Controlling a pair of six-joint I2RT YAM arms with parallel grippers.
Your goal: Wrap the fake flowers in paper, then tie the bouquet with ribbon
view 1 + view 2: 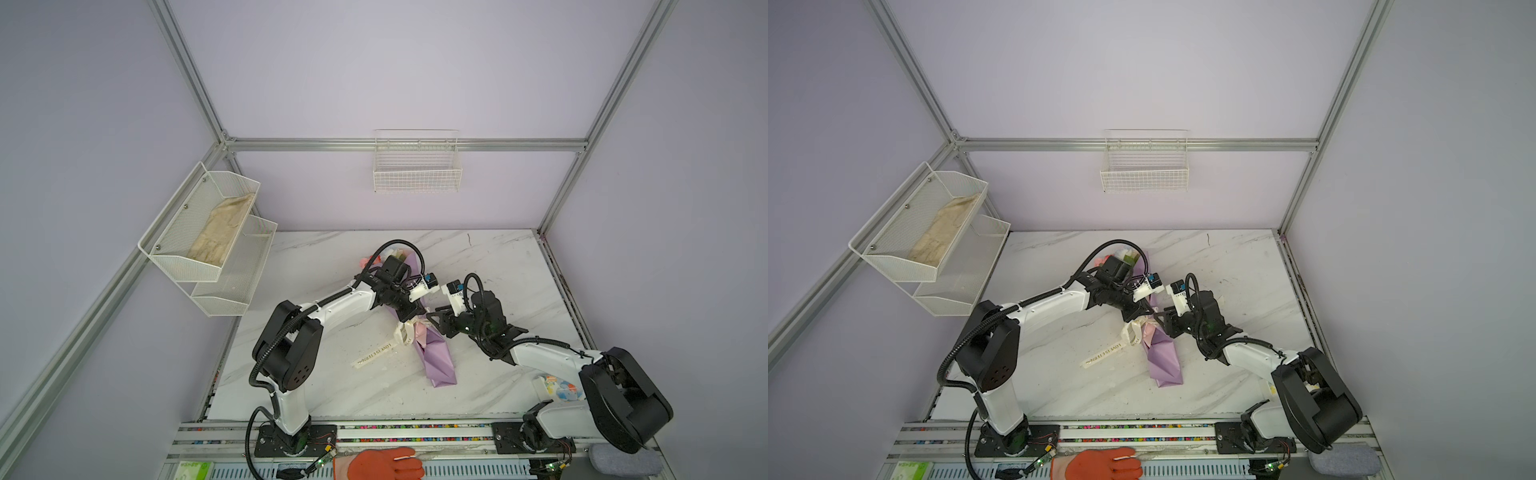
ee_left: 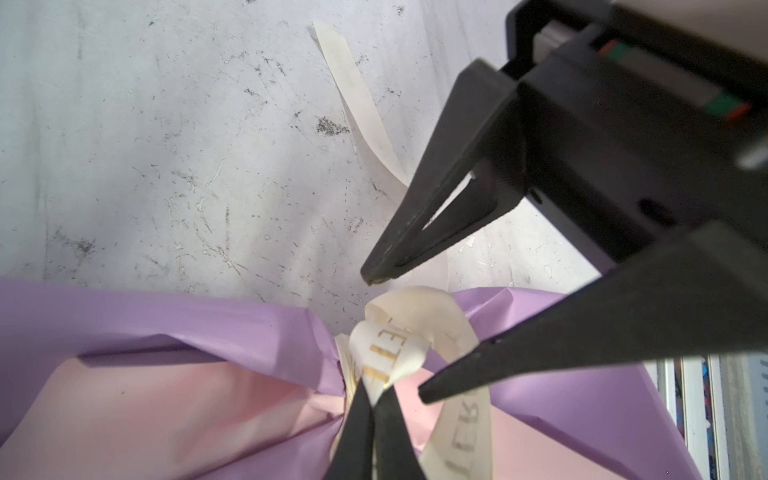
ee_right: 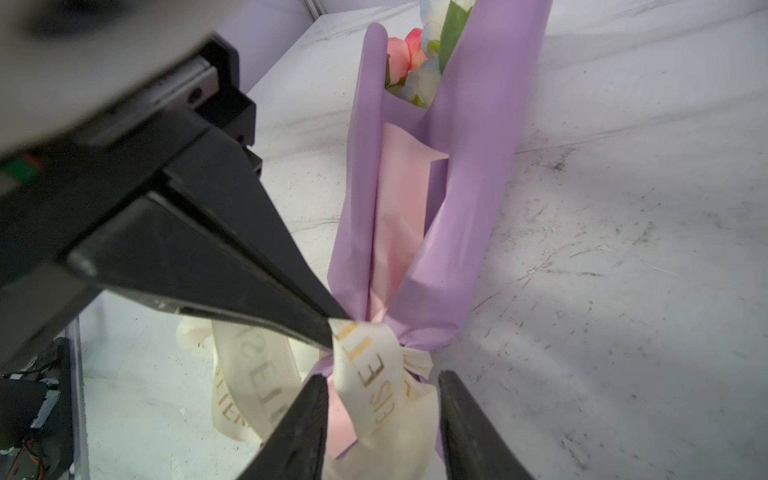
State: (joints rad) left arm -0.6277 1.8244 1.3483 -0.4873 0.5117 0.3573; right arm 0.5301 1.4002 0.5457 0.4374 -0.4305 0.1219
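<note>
**Subject.** The bouquet [image 1: 437, 357], a long narrow wrap of lilac paper with a pink inner face, lies flat near the middle of the white marble-patterned table [image 1: 498, 270], between the two arms. Its open end points toward the back wall and its folded base toward the front rail.

**Flowers.** The fake flowers [image 3: 409, 50] are small pink, coral and pale-blue fabric roses with green leaves. They show only at the open end; the stems are hidden inside the paper.

**Binding.** A cream ribbon [image 3: 368, 361] with gold lettering is wound round the pinched waist of the wrap. In both top views one lettered tail lies flat on the table to the left of the wrap, and a loop stands beside the waist.

**Left gripper** [image 2: 374, 401]. The jaws are closed together, with the tips pinching the ribbon at the waist.

**Right gripper** [image 3: 382, 415]. The jaws are parted to a moderate gap, one finger on each side of the ribbon at the waist. Whether its fingers touch the ribbon cannot be told, and it clamps nothing.

**Relation.** The tips of the two grippers are just beside each other over the waist.
</note>
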